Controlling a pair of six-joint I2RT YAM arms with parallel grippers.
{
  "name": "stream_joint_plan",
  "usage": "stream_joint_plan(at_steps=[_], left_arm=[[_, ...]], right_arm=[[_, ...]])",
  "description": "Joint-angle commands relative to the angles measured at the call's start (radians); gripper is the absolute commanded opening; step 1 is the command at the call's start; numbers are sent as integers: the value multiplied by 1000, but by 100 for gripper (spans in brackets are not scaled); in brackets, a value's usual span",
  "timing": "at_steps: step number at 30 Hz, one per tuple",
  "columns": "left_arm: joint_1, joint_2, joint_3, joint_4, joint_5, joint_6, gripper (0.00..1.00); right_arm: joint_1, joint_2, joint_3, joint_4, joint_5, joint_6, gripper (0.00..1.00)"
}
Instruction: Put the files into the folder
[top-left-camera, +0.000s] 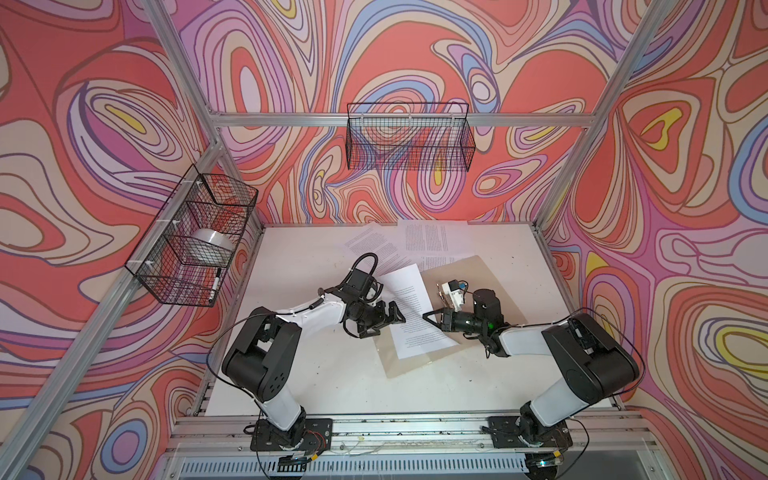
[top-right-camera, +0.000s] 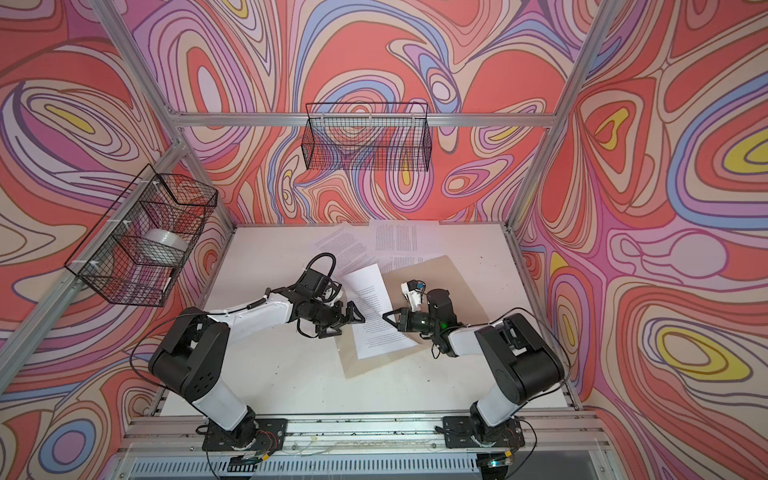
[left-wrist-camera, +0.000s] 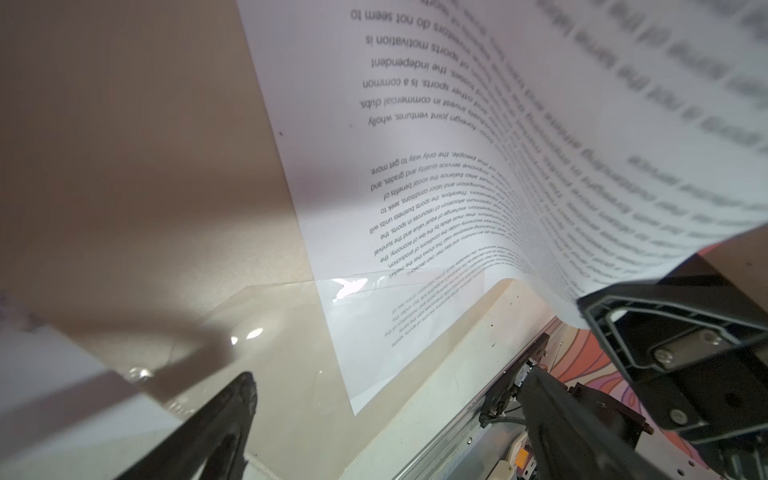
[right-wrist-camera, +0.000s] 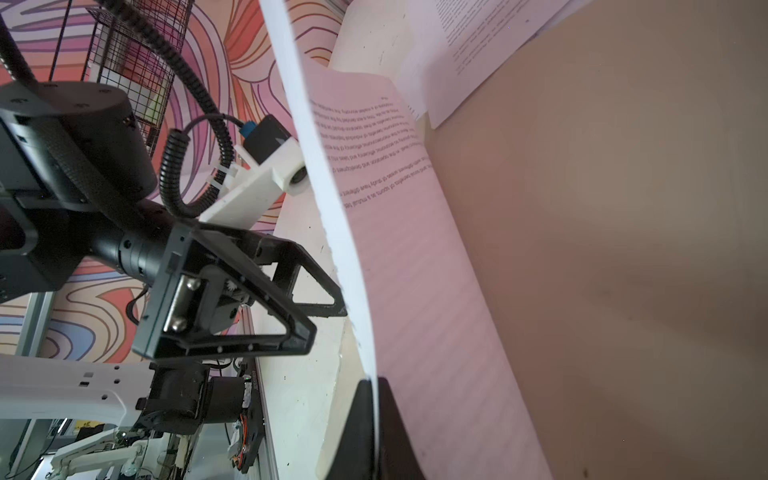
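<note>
Mid-frame, the right gripper (top-left-camera: 428, 317), jaws clamped on the white printed paper sheet (top-left-camera: 409, 297), holds it over the open tan cardboard folder (top-left-camera: 467, 272); the left gripper (top-left-camera: 388, 322), jaws spread, faces its opposite long edge.

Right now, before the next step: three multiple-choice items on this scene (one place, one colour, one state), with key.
1. Where is the sheet that the right claw holds?
A. over the open folder
B. under the folder
C. on the floor

2. What colour is the folder?
A. blue
B. tan
C. black

3. The left claw is:
A. shut on the sheet
B. shut on nothing
C. open

Key:
1 A, both top views show the sheet lying across the folder.
2 B, tan board shows around the sheet.
3 C, the right wrist view shows its jaws standing apart beside the sheet's edge.
</note>
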Motion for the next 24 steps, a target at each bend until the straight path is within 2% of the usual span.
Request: stream_joint_plan(at_steps=[1,4,9,11,15,20,22,24], left_arm=[[18,39,68,-54,21,40,100],[31,58,114,-75,35,50,100],[64,56,172,-107,44,67,100],[78,50,186,-129,43,76,100],[93,13,159,-158,21,90,100],[128,-99,31,-118,4,50,100],[131,-129,-6,-114,-6,44,100],[135,-144,-43,-103,-5,36,100]], right_arm=[[13,-32,-73,185,76,134,0],[36,-46,-114,226,123,173,0],[139,-36,-121,279,220,211,0],[148,-9,-113,300,222,208,0],[103,-6,-14,118,189,99,0],[50,-12,145,-148,156,-66,0],[30,15,212,-203,99,-140,0],[24,60,270,-183,14,-169,0]])
